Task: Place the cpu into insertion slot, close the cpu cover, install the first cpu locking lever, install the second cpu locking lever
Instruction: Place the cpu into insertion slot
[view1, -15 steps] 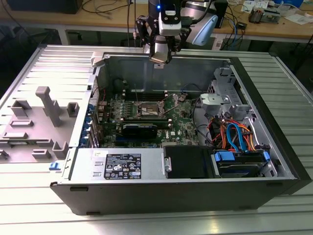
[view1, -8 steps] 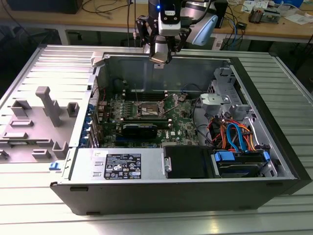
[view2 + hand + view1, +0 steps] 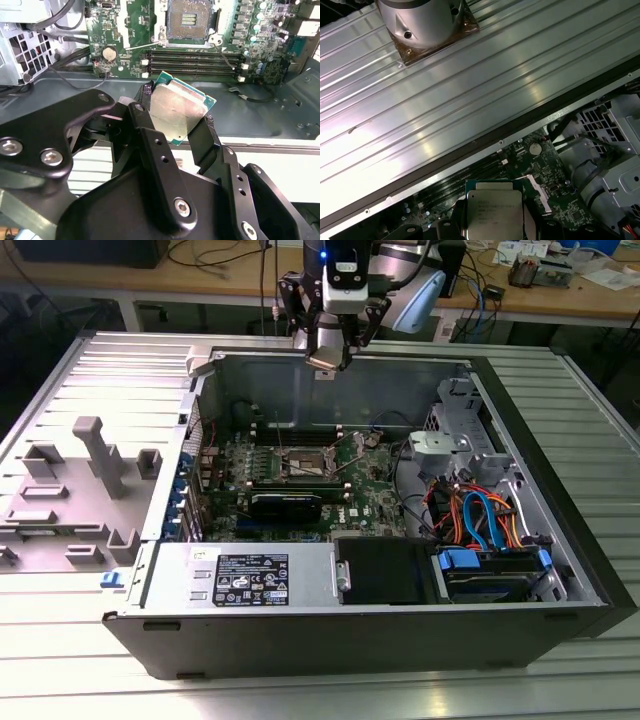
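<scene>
Black hand (image 3: pixel 177 107) (silver screws (image 3: pixel 182 206)).

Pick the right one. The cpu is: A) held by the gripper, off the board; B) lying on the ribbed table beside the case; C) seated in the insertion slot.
A: in the second wrist view the cpu is clamped in the gripper, and the insertion slot on the board beyond it is bare.

Strong overhead glare on the ribbed metal table (image 3: pixel 470 90) (white streaks), computer case (image 3: pixel 400 395) interior in shadow.
</scene>
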`<state>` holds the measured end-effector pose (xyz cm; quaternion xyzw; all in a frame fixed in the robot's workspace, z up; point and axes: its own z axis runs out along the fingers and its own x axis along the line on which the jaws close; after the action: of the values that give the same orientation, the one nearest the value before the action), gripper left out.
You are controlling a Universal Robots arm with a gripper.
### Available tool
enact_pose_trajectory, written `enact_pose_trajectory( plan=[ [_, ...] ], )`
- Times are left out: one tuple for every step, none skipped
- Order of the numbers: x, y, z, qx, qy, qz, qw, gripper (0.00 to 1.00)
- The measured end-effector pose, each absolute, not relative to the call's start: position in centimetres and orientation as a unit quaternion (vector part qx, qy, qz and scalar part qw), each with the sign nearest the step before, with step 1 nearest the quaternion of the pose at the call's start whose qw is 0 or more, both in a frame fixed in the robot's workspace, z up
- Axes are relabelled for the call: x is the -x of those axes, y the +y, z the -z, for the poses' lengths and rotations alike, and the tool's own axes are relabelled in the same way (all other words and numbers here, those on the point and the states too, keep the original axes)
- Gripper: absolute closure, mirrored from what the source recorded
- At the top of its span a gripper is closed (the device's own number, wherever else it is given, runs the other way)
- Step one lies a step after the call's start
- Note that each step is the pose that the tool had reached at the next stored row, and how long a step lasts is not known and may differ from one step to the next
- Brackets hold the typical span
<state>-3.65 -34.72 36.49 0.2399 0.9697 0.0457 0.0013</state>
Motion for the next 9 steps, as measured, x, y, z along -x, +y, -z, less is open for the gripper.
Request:
enact_pose_trajectory(
  plan=[
    [3.65, -34.72, -36.49, -0.241, 0.969, -0.046, 0.001, 0.45],
    [3.65, -34.72, -36.48, -0.244, 0.969, -0.046, 0.002, 0.45],
    [3.66, -34.72, -36.47, -0.246, 0.968, -0.046, 0.002, 0.45],
    [3.66, -34.72, -36.47, -0.247, 0.968, -0.046, 0.002, 0.45],
    [3.65, -34.72, -36.47, -0.249, 0.968, -0.046, 0.002, 0.45],
    [3.65, -34.72, -36.46, -0.25, 0.967, -0.046, 0.002, 0.45],
    [3.66, -34.72, -36.46, -0.251, 0.967, -0.046, 0.002, 0.45],
    [3.66, -34.72, -36.46, -0.252, 0.967, -0.046, 0.002, 0.45],
    [3.66, -34.72, -36.46, -0.253, 0.966, -0.046, 0.002, 0.45]
  ],
)
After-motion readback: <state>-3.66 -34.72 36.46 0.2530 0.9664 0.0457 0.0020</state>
